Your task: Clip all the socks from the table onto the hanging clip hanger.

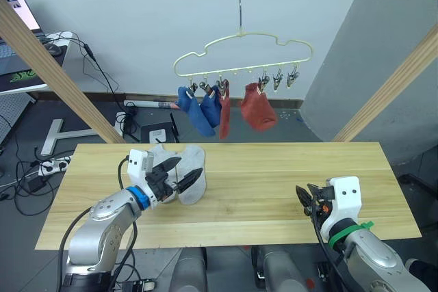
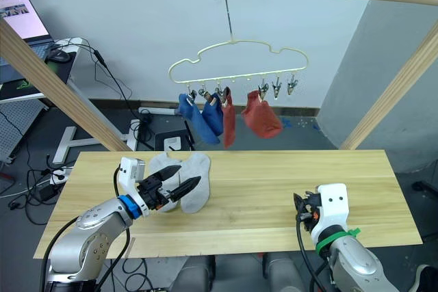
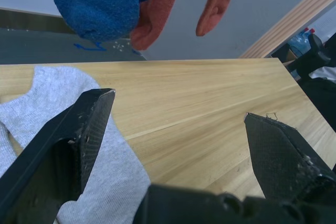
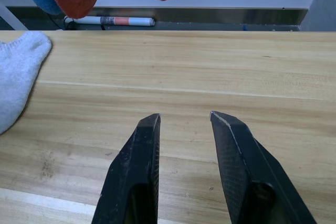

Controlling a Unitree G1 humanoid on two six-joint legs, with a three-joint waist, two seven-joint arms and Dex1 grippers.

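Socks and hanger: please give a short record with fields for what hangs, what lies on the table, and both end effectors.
hanging: two blue socks and two red socks, clipped on the hanger
free clips: two, at the robot's right end
on table: grey socks
left end effector: open, over the grey socks
right end effector: partly open, above bare wood, holding nothing

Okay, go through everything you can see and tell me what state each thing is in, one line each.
Blue socks: two, clipped on hanger.
Rust red socks: two, clipped on hanger.
Grey socks: lying on the table, unclipped.
Clip hanger: hanging; rightmost clips empty.
Left gripper: jaws open over grey socks.
Right gripper: jaws partly open, holding nothing.
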